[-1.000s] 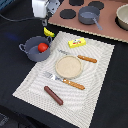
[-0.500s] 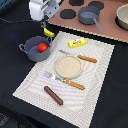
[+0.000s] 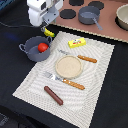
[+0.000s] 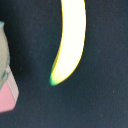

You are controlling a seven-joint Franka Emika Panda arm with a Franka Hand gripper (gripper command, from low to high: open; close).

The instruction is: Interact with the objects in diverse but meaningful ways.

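Exterior view shows a pale striped mat (image 3: 35,80) on a dark table (image 3: 10,60), and nearest the camera on it lies the sausage (image 3: 53,95), slanted. Just beyond it is a fork (image 3: 64,80) with an orange handle, and beyond that a round beige plate (image 3: 68,66). A knife (image 3: 85,58) with an orange handle lies beside the plate on the exterior view's right. Farther on, the packet (image 3: 76,43) sits near the mat's far edge.

Off the mat at the exterior view's left stands the pot (image 3: 36,48), with the tomato (image 3: 43,47) inside it. Behind the pot the banana (image 3: 48,33) lies on the table, mostly hidden under the gripper (image 3: 44,21), which hangs right above it; its fingers are spread, but I cannot tell whether they touch the fruit.

At the back, on a brown board (image 3: 107,31), the saucepan (image 3: 90,15) sits with its handle pointing toward the mat, dark discs (image 3: 70,11) lie around it, and a bowl (image 3: 123,17) shows at the exterior view's right edge.

Wrist view has the banana (image 4: 70,40) curved against the dark table (image 4: 100,90), its tip green, with a finger showing at the left edge.
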